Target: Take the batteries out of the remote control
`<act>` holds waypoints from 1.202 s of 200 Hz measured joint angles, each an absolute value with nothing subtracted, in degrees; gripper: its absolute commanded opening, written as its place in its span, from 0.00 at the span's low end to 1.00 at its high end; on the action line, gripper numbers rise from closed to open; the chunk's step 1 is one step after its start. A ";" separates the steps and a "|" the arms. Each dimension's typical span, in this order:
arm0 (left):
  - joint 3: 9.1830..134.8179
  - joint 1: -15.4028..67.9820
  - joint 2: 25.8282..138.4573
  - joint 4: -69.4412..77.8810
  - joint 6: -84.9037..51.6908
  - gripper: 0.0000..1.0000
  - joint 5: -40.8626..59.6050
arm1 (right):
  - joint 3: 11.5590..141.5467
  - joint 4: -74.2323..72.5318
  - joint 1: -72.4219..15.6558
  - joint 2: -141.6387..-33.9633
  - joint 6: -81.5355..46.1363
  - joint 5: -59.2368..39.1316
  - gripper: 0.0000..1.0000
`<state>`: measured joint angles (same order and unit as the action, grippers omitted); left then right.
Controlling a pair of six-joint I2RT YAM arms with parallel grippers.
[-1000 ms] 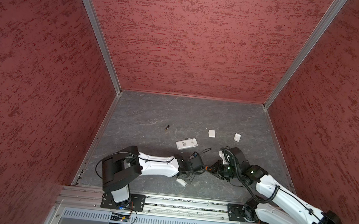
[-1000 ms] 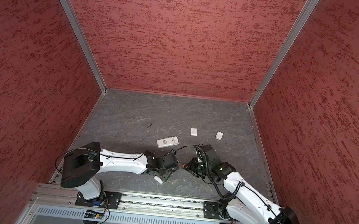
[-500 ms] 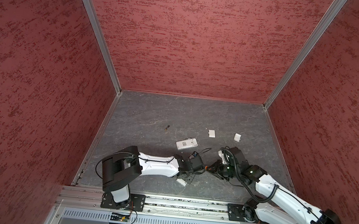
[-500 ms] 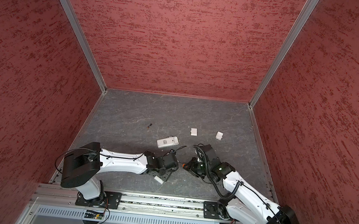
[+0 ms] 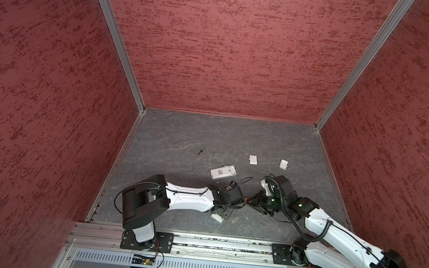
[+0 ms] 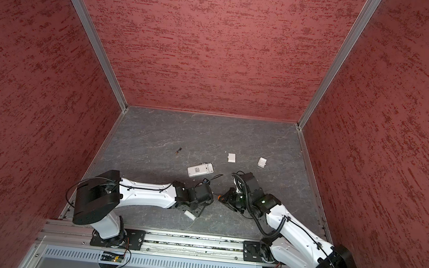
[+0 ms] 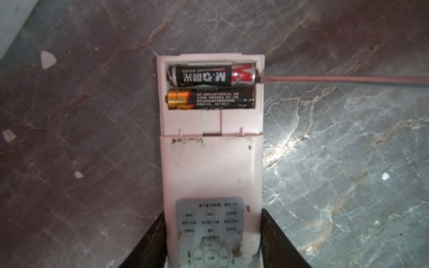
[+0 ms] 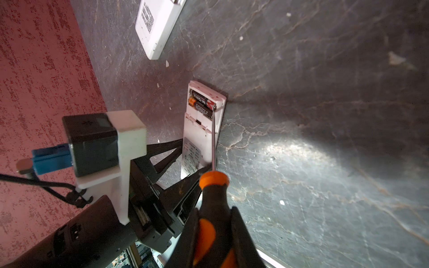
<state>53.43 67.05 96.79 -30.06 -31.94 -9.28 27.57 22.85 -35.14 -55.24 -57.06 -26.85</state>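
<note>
Since a second ago the right hand [image 5: 255, 201] has edged a little toward the left arm, while the left arm lies as it did. That left arm stretches low from its base toward the front middle of the table [image 5: 207, 136], forearm almost level, wrist bent down over the surface. The left hand [image 7: 212, 212] stands partly open, its two black fingers [image 7: 153, 241] pressed against the long sides of a white remote [image 7: 212, 162] at the button end, holding it flat on the table. The remote's battery bay is uncovered, and two cells lie in it side by side: a red-and-black battery [image 7: 212, 76] next to the end wall and a gold-ended battery [image 7: 209, 99] beside it.

The right arm reaches in from the right, elbow raised and wrist turned toward the left hand. Its hand [image 8: 214, 208] is nearly closed, clamped on the orange-and-black handle of a screwdriver [image 8: 212, 192]. The thin shaft runs out to the bay, and its tip touches the red end of the red-and-black battery at the bay's side wall.

Farther back lie a loose battery [image 5: 199, 153], a second remote [image 5: 223, 172] face down, and two small white covers [image 5: 253, 160], all apart from each other.
</note>
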 measured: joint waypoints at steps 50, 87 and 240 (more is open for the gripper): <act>53.43 67.20 96.86 -30.02 -32.38 0.39 -9.58 | 27.57 22.57 -35.14 -55.46 -57.01 -26.94 0.00; 53.47 67.20 96.92 -30.06 -32.49 0.39 -9.61 | 27.59 22.57 -35.14 -55.48 -57.01 -26.94 0.00; 53.67 67.77 97.21 -30.13 -32.69 0.38 -10.46 | 30.74 21.02 -35.31 -55.48 -56.51 -29.82 0.00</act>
<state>53.67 67.77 97.21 -30.13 -32.69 -10.46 30.74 21.02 -35.31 -55.48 -56.51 -29.82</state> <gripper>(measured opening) 0.573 0.213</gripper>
